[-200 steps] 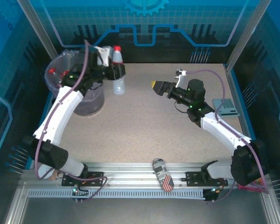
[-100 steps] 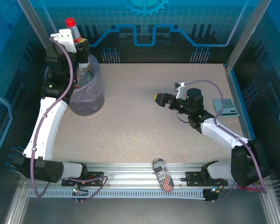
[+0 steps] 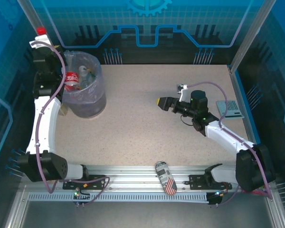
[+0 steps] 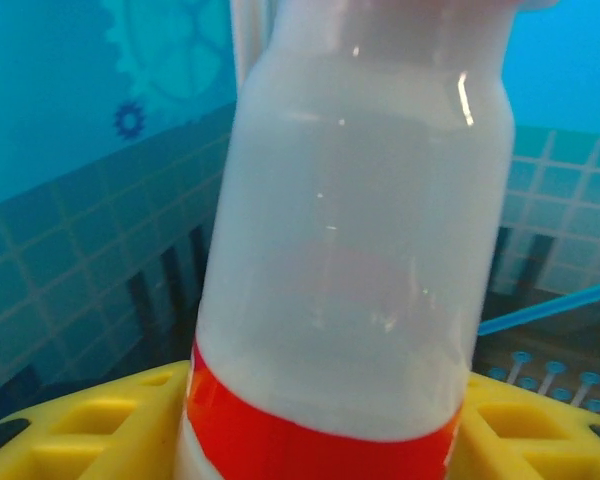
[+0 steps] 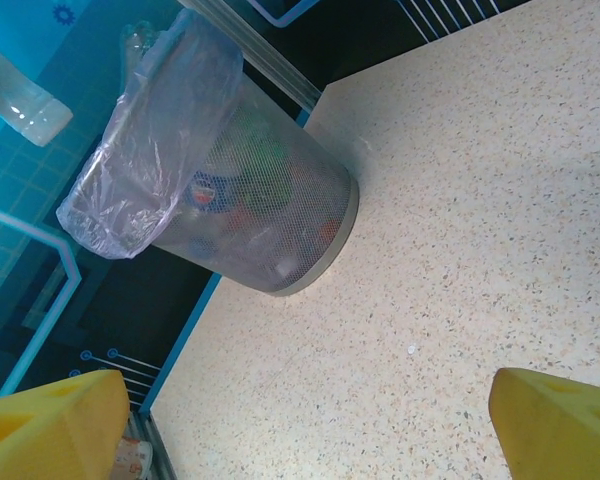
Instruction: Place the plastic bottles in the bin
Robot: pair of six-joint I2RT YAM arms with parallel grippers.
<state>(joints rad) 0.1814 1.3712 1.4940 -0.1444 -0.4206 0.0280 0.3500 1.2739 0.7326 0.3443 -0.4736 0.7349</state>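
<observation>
A clear plastic bottle [image 4: 355, 250] with a red label band stands between my left gripper's [image 4: 320, 425] yellow fingers [image 4: 100, 420], which are shut on it. In the top view this bottle's red cap [image 3: 41, 31] sticks up above my left gripper [image 3: 40, 46], raised high just left of the bin [image 3: 88, 97]. The round grey mesh bin, lined with a bluish bag, holds several bottles, one red-labelled [image 3: 71, 78]. From the right wrist the bin [image 5: 250, 215] and the held bottle [image 5: 18, 103] also show. My right gripper [image 3: 161, 101] hovers open over mid-table, holding nothing.
A dark flag-patterned can [image 3: 166, 177] lies on the metal rail at the near edge. A small teal pad [image 3: 229, 108] sits at the table's right edge. Speckled tabletop [image 5: 460, 250] stretches between the bin and my right gripper [image 5: 310, 440].
My left arm carried the bottle from the air beside the bin up over it, then further left and higher past the rim. The right arm moved down a little.
</observation>
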